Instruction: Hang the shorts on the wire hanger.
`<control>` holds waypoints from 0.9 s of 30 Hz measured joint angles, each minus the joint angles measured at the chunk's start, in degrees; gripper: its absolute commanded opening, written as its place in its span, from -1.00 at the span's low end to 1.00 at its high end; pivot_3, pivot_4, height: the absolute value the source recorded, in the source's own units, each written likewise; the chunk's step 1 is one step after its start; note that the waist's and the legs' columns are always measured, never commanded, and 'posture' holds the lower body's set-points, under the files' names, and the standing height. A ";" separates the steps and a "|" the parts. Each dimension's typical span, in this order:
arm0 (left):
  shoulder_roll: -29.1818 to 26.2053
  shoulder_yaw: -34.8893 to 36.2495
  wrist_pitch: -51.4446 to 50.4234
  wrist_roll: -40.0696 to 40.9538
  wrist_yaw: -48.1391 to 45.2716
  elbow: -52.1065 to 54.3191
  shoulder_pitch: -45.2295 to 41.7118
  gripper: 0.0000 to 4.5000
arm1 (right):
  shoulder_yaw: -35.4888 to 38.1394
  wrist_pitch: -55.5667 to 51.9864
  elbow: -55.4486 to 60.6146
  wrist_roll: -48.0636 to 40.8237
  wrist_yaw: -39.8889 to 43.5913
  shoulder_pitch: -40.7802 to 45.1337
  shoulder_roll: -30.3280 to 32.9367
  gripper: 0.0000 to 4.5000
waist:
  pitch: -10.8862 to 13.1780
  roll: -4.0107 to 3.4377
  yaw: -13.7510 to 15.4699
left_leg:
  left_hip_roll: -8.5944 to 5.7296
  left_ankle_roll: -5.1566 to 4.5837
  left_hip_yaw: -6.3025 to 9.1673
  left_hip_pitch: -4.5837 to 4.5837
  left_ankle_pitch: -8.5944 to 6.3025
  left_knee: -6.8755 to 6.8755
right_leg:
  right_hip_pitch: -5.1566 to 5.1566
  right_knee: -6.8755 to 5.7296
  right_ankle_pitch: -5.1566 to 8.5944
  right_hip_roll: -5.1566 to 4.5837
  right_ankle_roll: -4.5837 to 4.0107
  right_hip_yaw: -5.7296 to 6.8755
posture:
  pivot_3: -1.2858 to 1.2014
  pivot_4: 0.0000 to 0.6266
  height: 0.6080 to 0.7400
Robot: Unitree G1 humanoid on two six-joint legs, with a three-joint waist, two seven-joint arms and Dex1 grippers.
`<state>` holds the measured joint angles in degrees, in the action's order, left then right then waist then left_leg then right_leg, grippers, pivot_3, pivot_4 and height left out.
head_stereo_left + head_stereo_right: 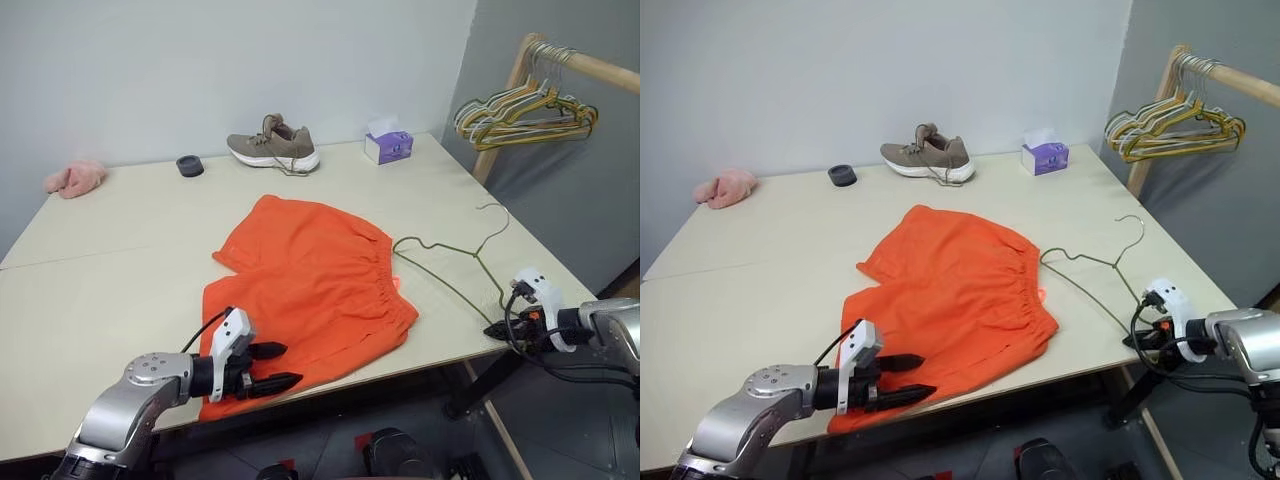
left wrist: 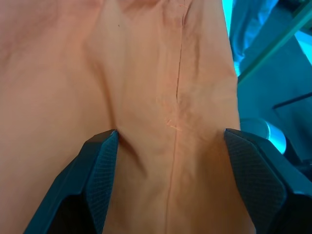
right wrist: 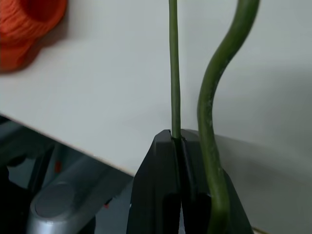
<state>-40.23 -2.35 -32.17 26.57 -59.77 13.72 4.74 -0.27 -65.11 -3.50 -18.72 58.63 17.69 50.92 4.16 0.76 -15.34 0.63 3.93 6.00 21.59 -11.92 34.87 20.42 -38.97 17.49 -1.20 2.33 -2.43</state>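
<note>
The orange shorts [image 1: 310, 290] lie flat in the middle of the table, gathered waistband toward the right. My left gripper [image 1: 276, 366] is open at their near-left hem, one finger on each side of a fabric fold [image 2: 170, 146]. The olive wire hanger [image 1: 450, 262] lies on the table just right of the waistband, hook pointing to the far side. Its near corner reaches the table's front right edge, where my right gripper [image 1: 497, 329] is shut on the thin wire [image 3: 174, 97].
A brown sneaker [image 1: 274, 146], a small black ring [image 1: 190, 166], a purple tissue box [image 1: 388, 146] and a pink cloth lump [image 1: 75, 179] sit along the far side of the table [image 1: 120, 270]. A wooden rail with several coloured hangers [image 1: 525, 112] stands at the right.
</note>
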 measured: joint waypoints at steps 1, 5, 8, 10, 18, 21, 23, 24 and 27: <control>0.04 -0.10 0.11 -0.05 0.22 0.00 0.09 0.61 | 0.00 -0.35 -0.23 -0.35 -0.07 0.04 0.03 -1.00 | 0.00 0.00 0.04 | 0.00 0.00 0.00 0.01 0.00 0.00 | 0.01 0.00 0.01 0.00 -0.01 0.00 | -0.16 -0.95 1.00; 0.10 -0.68 0.41 -0.27 0.45 0.14 0.25 0.61 | -0.47 -1.61 0.90 -2.05 0.20 0.10 0.30 -1.00 | 0.01 -0.01 0.09 | 0.00 -0.01 0.01 0.06 -0.01 -0.01 | 0.06 0.01 0.02 0.01 -0.02 0.01 | -0.15 -0.95 1.00; 0.18 -0.70 1.25 -0.27 0.51 0.20 0.47 0.61 | -0.59 -1.89 3.19 -4.15 1.22 0.06 0.73 -1.00 | 0.01 -0.01 0.13 | 0.00 -0.01 0.01 0.07 -0.01 -0.01 | 0.07 0.01 0.02 0.01 -0.02 0.01 | -0.15 -0.95 1.00; 0.18 -0.70 1.58 -0.29 0.53 0.21 0.82 0.61 | -0.59 -2.06 4.64 -5.46 1.76 -0.13 1.70 -1.00 | 0.01 -0.01 0.23 | 0.00 -0.01 0.01 0.07 -0.01 -0.01 | 0.07 0.01 0.02 0.00 -0.02 0.01 | -0.16 -0.95 1.00; 0.25 -0.80 2.84 -0.82 0.52 -0.08 1.10 0.61 | -3.11 -2.76 7.91 -7.49 1.49 -0.55 3.06 -1.00 | 0.04 0.04 0.36 | 0.01 -0.01 0.02 0.08 -0.02 -0.02 | 0.09 0.03 0.03 0.00 -0.03 0.02 | -0.15 -0.95 1.00; 0.43 -1.12 3.10 -1.08 0.48 -0.21 0.72 0.61 | -6.41 -2.18 4.62 -6.20 -0.14 1.30 1.09 -1.00 | 0.07 0.03 0.26 | 0.01 -0.01 0.00 0.09 -0.01 -0.01 | 0.10 0.03 0.03 0.00 -0.03 0.00 | -0.15 -0.95 1.00; 0.46 -1.26 3.57 -1.22 0.45 -0.32 0.63 0.61 | -8.13 -1.40 2.41 -5.16 -0.39 3.63 0.04 -1.00 | 0.07 0.03 0.13 | 0.01 -0.01 0.00 0.08 -0.01 -0.02 | 0.10 0.03 0.03 0.00 -0.03 0.01 | -0.14 -0.96 1.00; 0.49 -1.30 3.74 -1.23 0.45 -0.32 0.55 0.61 | -8.79 -0.96 1.38 -4.84 -0.48 4.83 -0.18 -1.00 | 0.08 0.03 0.11 | 0.01 -0.01 0.01 0.08 -0.01 -0.02 | 0.10 0.03 0.02 0.00 -0.03 0.02 | -0.14 -0.96 1.00; 0.49 -1.34 3.90 -1.25 0.44 -0.37 0.56 0.61 | -10.19 -0.47 -1.02 -4.58 -0.06 6.97 -0.37 -1.00 | 0.07 0.03 0.41 | 0.01 -0.01 0.03 0.10 -0.02 -0.03 | 0.10 0.03 0.03 0.00 -0.04 0.04 | -0.14 -0.97 1.00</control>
<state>-39.75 -3.69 -28.27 25.32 -59.33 13.34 5.30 -10.45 -65.58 -4.52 -23.30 58.57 24.67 50.55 4.23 0.80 -14.93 0.64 3.93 6.03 21.69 -11.94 34.84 20.53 -38.94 17.52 -1.19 2.29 -2.39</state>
